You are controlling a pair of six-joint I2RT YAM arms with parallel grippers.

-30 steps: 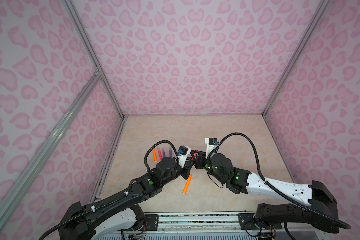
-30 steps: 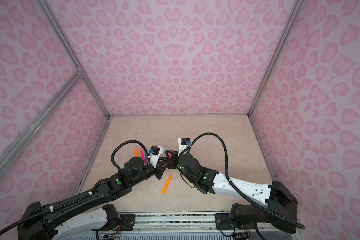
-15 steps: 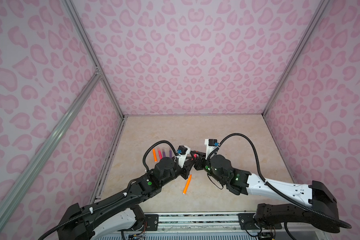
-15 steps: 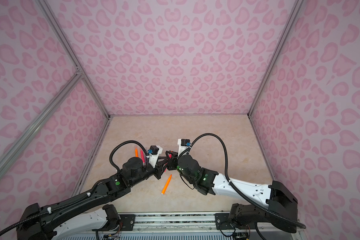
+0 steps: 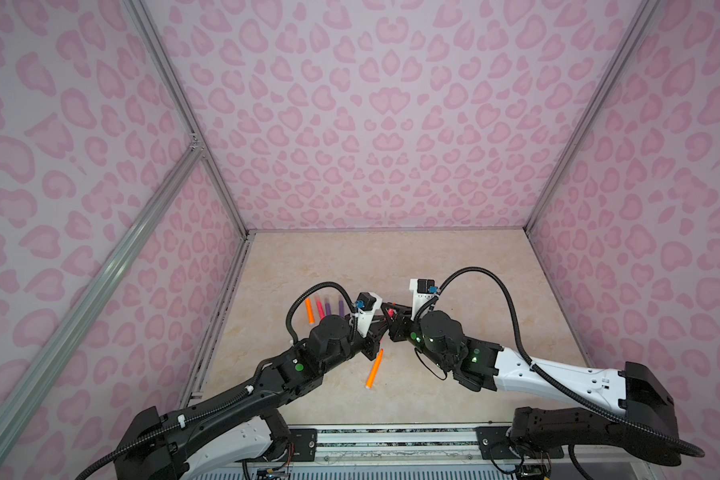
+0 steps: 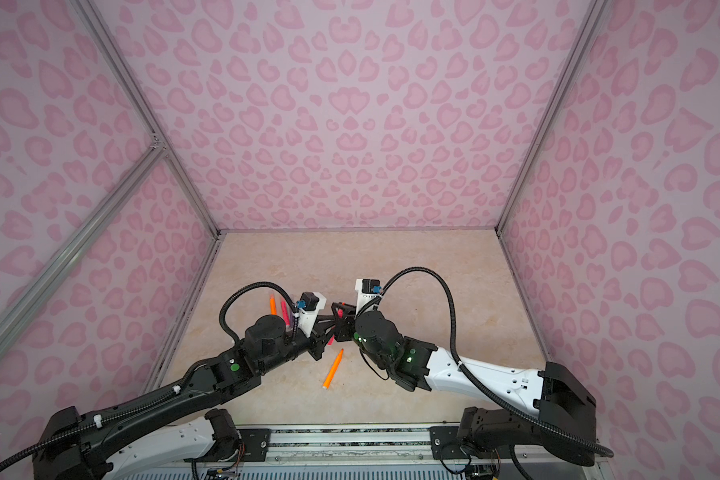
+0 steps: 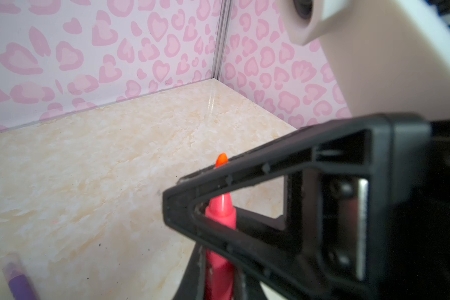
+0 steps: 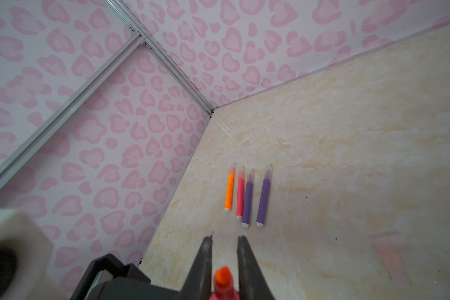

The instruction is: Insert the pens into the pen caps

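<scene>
The left gripper (image 6: pixel 331 328) clamped the pink pen (image 7: pixel 220 210), axis upright, tip pointing up between the right gripper's (image 8: pixel 225 237) slightly parted jaws.

A black finger (image 7: pixel 244 173) hides part of the pink pen (image 7: pixel 220 215), whose barrel the frame edge cuts; apart from it, a blurred purple pen (image 7: pixel 20 285) is cut too.

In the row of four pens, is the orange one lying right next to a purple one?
No, in the right wrist view the orange pen lies at the row's end, and its only neighbour is a pink pen.
</scene>
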